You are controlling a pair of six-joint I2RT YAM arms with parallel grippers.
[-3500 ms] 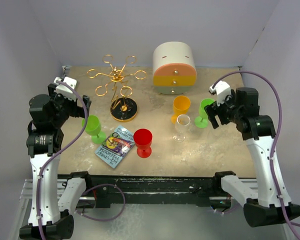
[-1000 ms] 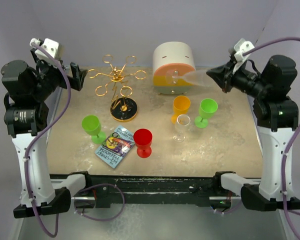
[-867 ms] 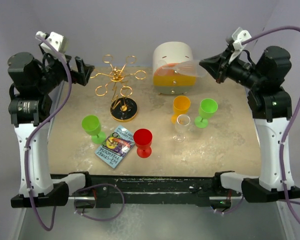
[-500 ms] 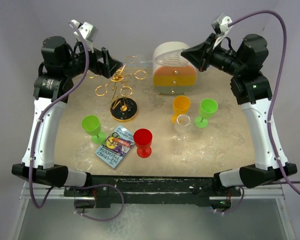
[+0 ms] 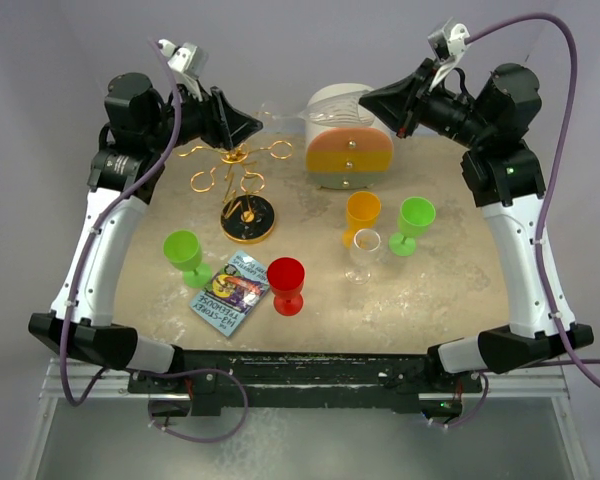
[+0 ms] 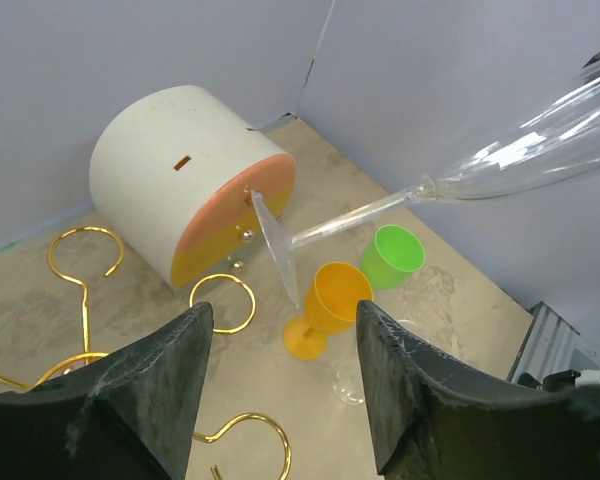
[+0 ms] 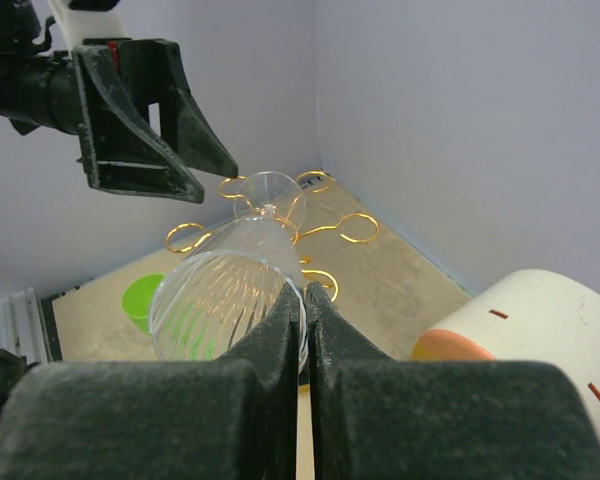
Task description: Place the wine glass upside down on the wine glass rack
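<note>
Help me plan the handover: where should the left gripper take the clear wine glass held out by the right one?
The stem, just behind the foot, approached from the foot end. The wine glass lies roughly level, bowl rim pinched in the right gripper, foot toward the open left gripper; the foot disc should stop slipping.

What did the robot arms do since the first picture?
Both arms rose and swung inward. The right gripper carried the clear wine glass left, toward the wine glass rack. The left gripper, open, came up to the glass's foot. The rack, drawer box, booklet and standing cups stayed put.
</note>
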